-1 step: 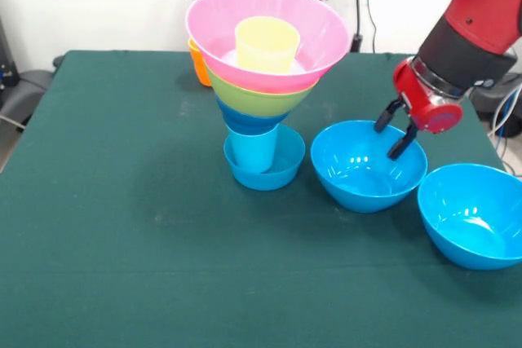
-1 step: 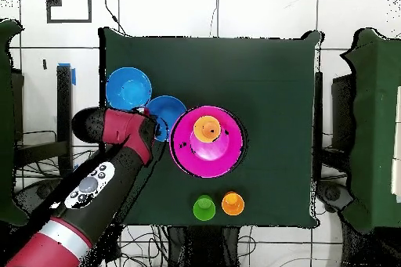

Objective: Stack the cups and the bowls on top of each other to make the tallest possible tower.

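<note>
While standing near the centre of the green table (image 1: 122, 226), holds a yellow cup (image 1: 267, 43) inside the pink bowl (image 1: 322, 34) at the top of the tower (image 1: 261, 95), over a lime green bowl (image 1: 253, 99) and a light blue cup (image 1: 253, 148) set in a small blue bowl (image 1: 285, 165). Behind, shows an orange cup (image 1: 198, 63). Rightward, hangs gripper (image 1: 392, 134) with fingers (image 1: 402, 144) spread, gripping nothing, over a large blue bowl (image 1: 359, 173), empty. Lies farthest right another empty blue bowl (image 1: 473, 213).
</note>
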Motion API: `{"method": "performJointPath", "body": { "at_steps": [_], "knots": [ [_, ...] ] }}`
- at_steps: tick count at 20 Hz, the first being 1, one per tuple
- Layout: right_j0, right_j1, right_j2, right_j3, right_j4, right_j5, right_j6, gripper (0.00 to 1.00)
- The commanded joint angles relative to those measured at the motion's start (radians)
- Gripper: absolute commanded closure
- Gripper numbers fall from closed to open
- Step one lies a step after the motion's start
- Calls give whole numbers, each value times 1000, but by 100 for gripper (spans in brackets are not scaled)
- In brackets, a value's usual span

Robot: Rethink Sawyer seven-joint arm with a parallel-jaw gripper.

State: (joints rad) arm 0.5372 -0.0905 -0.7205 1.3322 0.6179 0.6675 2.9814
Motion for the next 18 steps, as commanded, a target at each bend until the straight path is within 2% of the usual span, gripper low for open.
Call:
{"method": "performJointPath", "body": {
  "at_steps": [1, 12, 18],
  "knots": [
    [12, 26, 133, 47, 40, 0, 226, 0],
    [13, 87, 148, 49, 59, -59, 235, 0],
    [16, 91, 141, 57, 68, -63, 229, 0]
  ]
}}
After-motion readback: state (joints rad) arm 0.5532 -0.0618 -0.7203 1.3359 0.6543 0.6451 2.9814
